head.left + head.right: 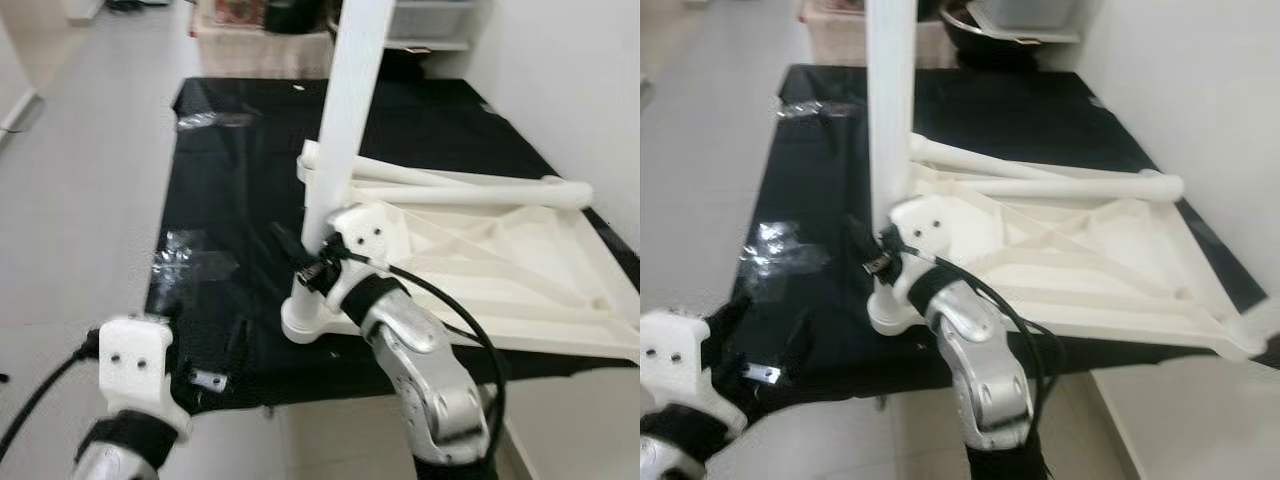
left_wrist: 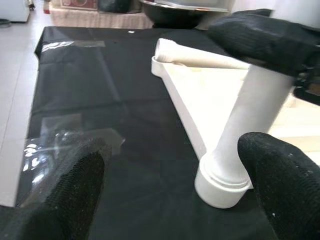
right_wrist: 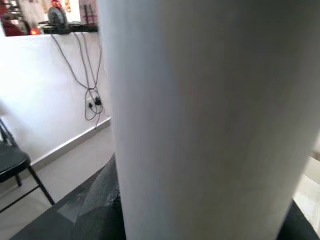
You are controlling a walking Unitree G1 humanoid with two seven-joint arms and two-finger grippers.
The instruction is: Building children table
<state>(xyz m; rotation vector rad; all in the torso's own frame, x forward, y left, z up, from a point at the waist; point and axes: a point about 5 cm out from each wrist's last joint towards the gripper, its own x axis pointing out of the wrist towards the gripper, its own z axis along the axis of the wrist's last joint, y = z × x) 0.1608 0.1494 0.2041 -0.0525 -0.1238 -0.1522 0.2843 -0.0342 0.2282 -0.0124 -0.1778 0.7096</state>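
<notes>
Nearest the camera, the left hand [image 1: 160, 345] hovers with its black fingers [image 2: 75, 185] spread wide and holding nothing, over the near edge of a glossy black sheet [image 1: 240, 170] laid on a raised table. Just beyond, the right hand [image 1: 305, 262] is clamped around an upright white table leg [image 1: 345, 110], a smooth round tube whose flared collar sits in the near left corner socket of the upturned white tabletop [image 1: 520, 270]. The step looks like seating that leg: best kept plumb and pressed or twisted straight down, the free hand steadying the ribbed plastic top. Farther back, two loose legs [image 1: 450, 185] lie across the moulded underside; crinkled clear wrapping [image 1: 190, 265] lies left.
</notes>
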